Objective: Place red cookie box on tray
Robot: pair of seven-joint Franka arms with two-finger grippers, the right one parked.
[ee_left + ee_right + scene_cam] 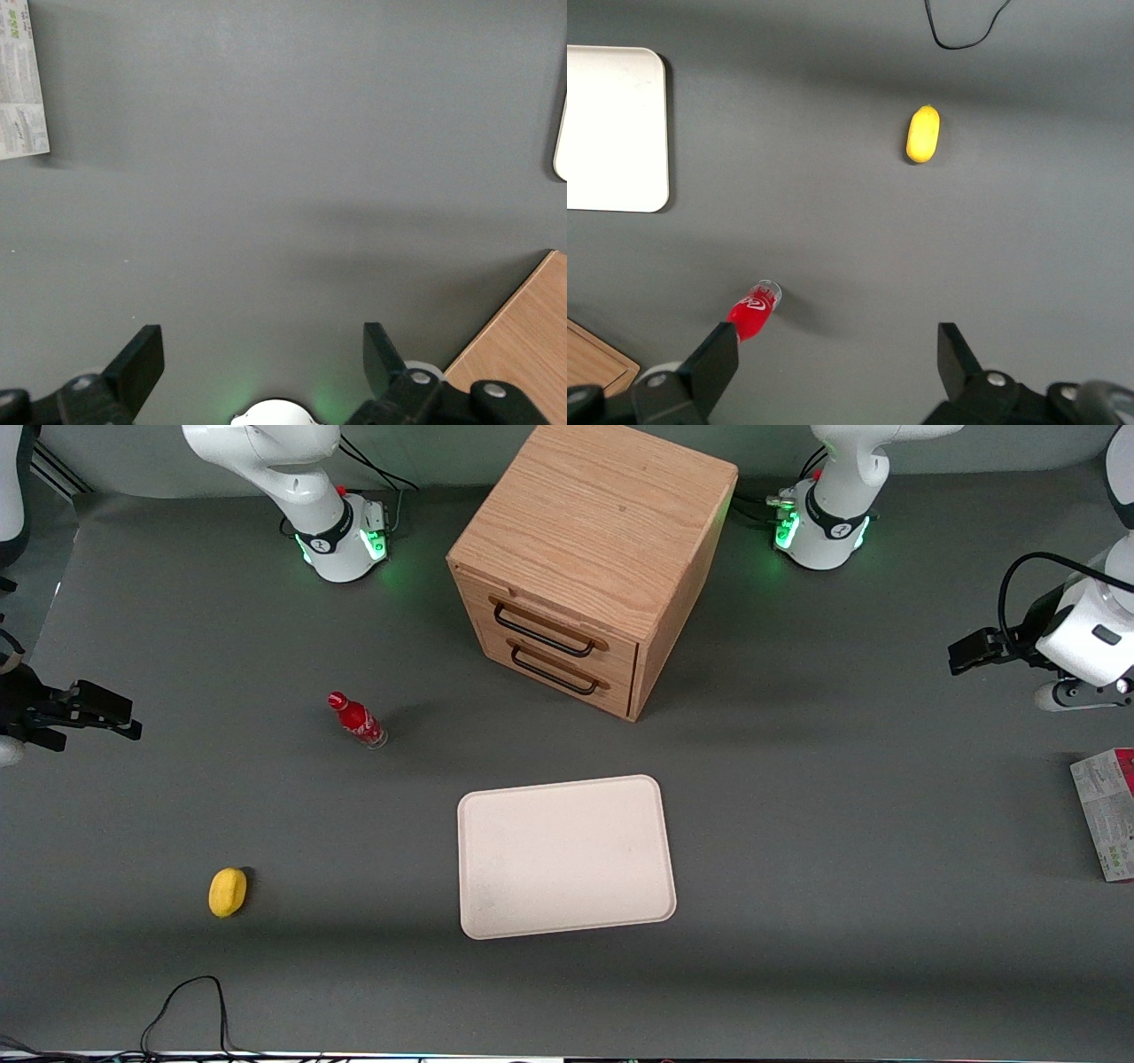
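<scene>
The red cookie box (1107, 815) lies flat at the working arm's end of the table, its whitish printed panel facing up and a strip of red along one edge. Only a corner of the red cookie box (19, 80) shows in the left wrist view. The cream-white tray (567, 856) rests bare in the middle of the table, in front of the cabinet. My gripper (963, 654) hangs above the mat, farther from the front camera than the box and well apart from it. The gripper (261, 359) is open, with nothing between its fingers. A sliver of the tray's rim (561, 142) shows at the frame edge.
A wooden two-drawer cabinet (585, 558) stands farther from the front camera than the tray; its corner (523, 345) appears in the left wrist view. A small red bottle (356, 720) and a yellow oval object (228, 892) sit toward the parked arm's end. A black cable (190, 1001) loops near the front edge.
</scene>
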